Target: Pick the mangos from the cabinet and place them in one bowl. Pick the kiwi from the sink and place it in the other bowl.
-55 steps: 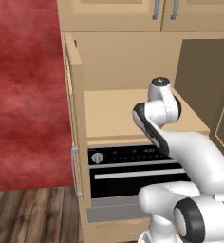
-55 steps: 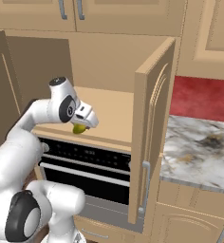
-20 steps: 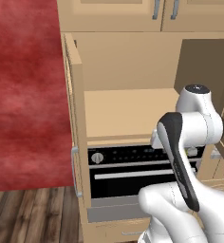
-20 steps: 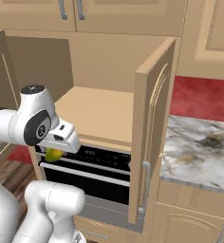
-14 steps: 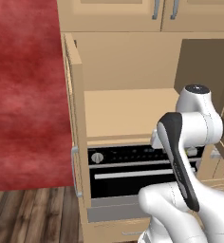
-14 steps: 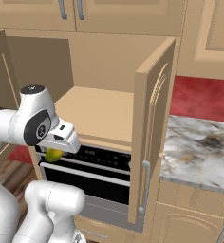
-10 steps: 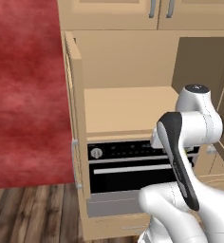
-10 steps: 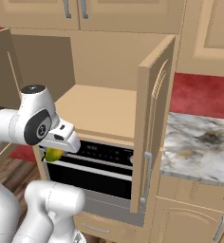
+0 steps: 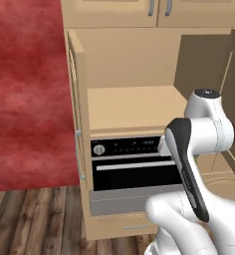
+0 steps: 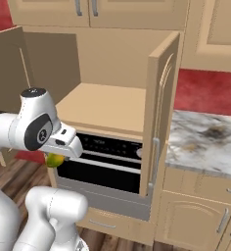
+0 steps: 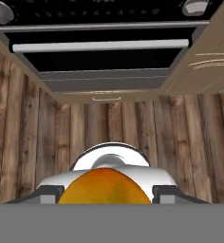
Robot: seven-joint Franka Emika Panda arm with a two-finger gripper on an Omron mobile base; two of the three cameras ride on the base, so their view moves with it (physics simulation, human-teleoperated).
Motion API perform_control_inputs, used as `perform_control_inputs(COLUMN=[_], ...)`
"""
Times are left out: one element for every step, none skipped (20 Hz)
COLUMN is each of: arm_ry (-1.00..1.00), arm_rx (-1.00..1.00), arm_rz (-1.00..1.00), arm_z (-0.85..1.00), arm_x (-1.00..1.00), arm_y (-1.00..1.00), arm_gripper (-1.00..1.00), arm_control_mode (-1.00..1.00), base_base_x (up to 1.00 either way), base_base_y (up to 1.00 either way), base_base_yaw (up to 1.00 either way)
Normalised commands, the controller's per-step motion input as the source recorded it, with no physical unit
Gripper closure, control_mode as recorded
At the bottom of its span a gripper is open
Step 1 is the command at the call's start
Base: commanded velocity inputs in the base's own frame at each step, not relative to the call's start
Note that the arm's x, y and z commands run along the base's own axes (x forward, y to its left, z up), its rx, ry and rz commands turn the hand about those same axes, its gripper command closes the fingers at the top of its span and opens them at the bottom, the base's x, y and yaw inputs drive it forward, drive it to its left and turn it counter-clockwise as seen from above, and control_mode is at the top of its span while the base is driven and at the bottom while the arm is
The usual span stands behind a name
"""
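Mango [image 11: 104, 186] half-hidden between tool [image 11: 104, 193] fingers

The open light tan wooden cabinet [image 10: 107, 105] has a matt, smooth finish with no visible grain, and its panelled door [image 10: 159, 117] carries a slim brushed-metal handle [image 10: 152, 164]. Below it, the black built-in oven [image 9: 129, 164] looks glossy like glass, with a pale satin metal bar handle [image 9: 132, 165] and a round metal knob [image 9: 98, 149]. The brown plank floor [image 11: 33, 142] shows rough, streaky wood grain. The grey-white counter top [image 10: 205, 142] looks like mottled polished stone. The yellow-orange mango [image 11: 103, 187] has a smooth, softly shining skin.
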Motion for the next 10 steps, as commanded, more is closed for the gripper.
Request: perform_control_inputs(arm_ry=[0.00, 0.00, 0.00, 0.00, 0.00, 0.00, 0.00, 0.00, 0.00, 0.00], arm_rx=[0.00, 0.00, 0.00, 0.00, 0.00, 0.00, 0.00, 0.00, 0.00, 0.00], arm_rz=[0.00, 0.00, 0.00, 0.00, 0.00, 0.00, 0.00, 0.00, 0.00, 0.00], arm_z=[0.00, 0.00, 0.00, 0.00, 0.00, 0.00, 0.00, 0.00, 0.00, 0.00], arm_x=[0.00, 0.00, 0.00, 0.00, 0.00, 0.00, 0.00, 0.00, 0.00, 0.00], arm_y=[0.00, 0.00, 0.00, 0.00, 0.00, 0.00, 0.00, 0.00, 0.00, 0.00], arm_gripper=[1.00, 1.00, 1.00, 1.00, 1.00, 1.00, 1.00, 1.00, 1.00, 1.00], arm_control_mode=[1.00, 1.00, 1.00, 1.00, 1.00, 1.00, 1.00, 1.00, 1.00, 1.00], base_base_x=[-0.38, -0.38, -0.35, -0.28, -0.20, -0.18, -0.15, -0.08, 0.00, 0.00], base_base_y=[0.00, 0.00, 0.00, 0.00, 0.00, 0.00, 0.00, 0.00, -0.02, 0.00], base_base_yaw=[-0.02, -0.01, -0.01, 0.00, 0.00, 0.00, 0.00, 0.00, 0.00, 0.00])
